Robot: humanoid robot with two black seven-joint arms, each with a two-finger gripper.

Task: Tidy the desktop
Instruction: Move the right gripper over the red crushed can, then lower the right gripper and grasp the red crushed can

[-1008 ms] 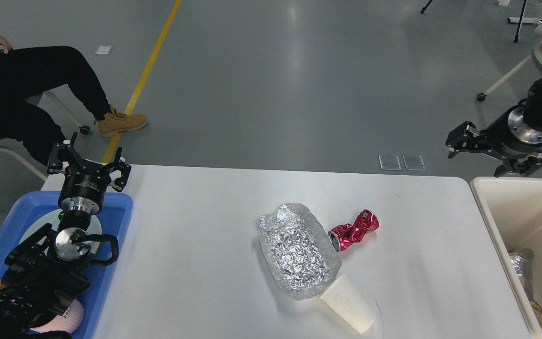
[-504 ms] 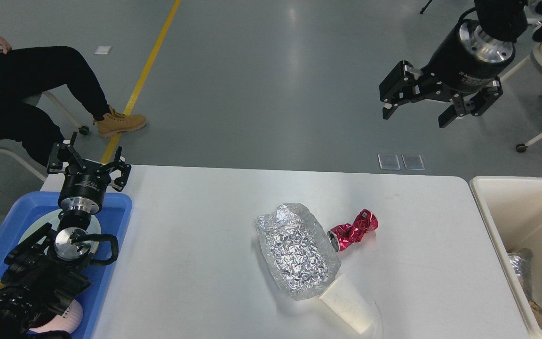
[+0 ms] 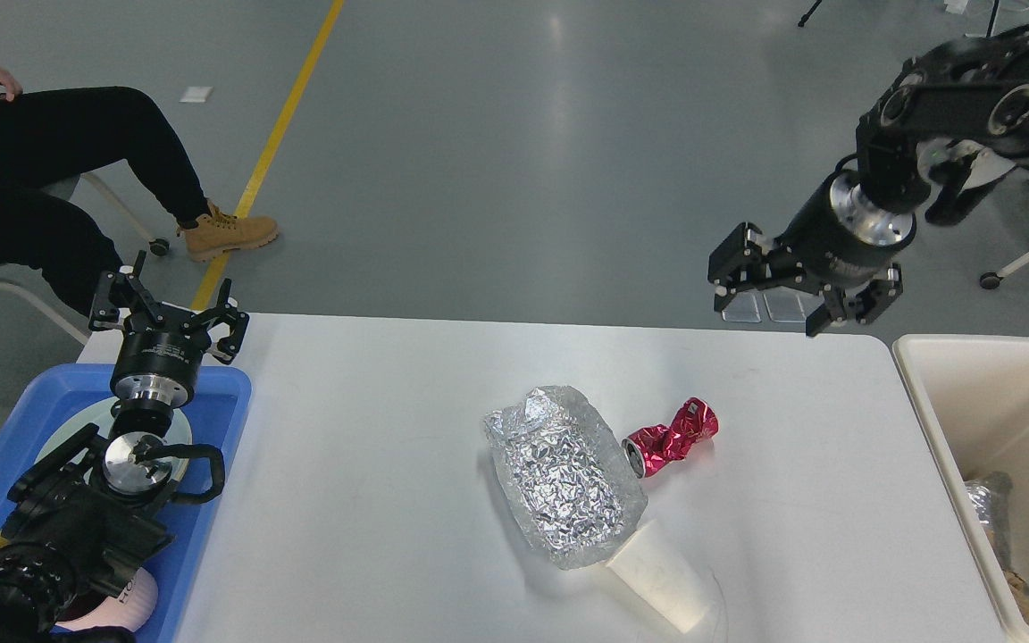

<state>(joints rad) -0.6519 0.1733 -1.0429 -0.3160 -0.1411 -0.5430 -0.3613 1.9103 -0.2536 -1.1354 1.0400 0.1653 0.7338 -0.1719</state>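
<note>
At the far left my left gripper (image 3: pixel 168 308) hung over the far end of the blue tray (image 3: pixel 220 446), its fingers spread and holding nothing; the tray already carried a pale plate (image 3: pixel 59 438) and, at its near end, something pink and white I could not make out. The desktop (image 3: pixel 372 464) ran from beside the tray to the cream bin (image 3: pixel 925 384) at the right, and three things lay on it near the middle — a crumpled foil sheet (image 3: pixel 564 482), a crushed red can (image 3: pixel 673 436) touching the foil's right edge, and a white paper cup (image 3: pixel 662 585) on its side, partly tucked under the foil's near corner. My right gripper (image 3: pixel 769 299) hovered above the far right edge of the desktop, jaws apart and empty, well clear of the can. The bin held some foil and brownish scraps (image 3: pixel 1001 527) — so I judged the tidying partly done, with those three pieces left to clear.
</note>
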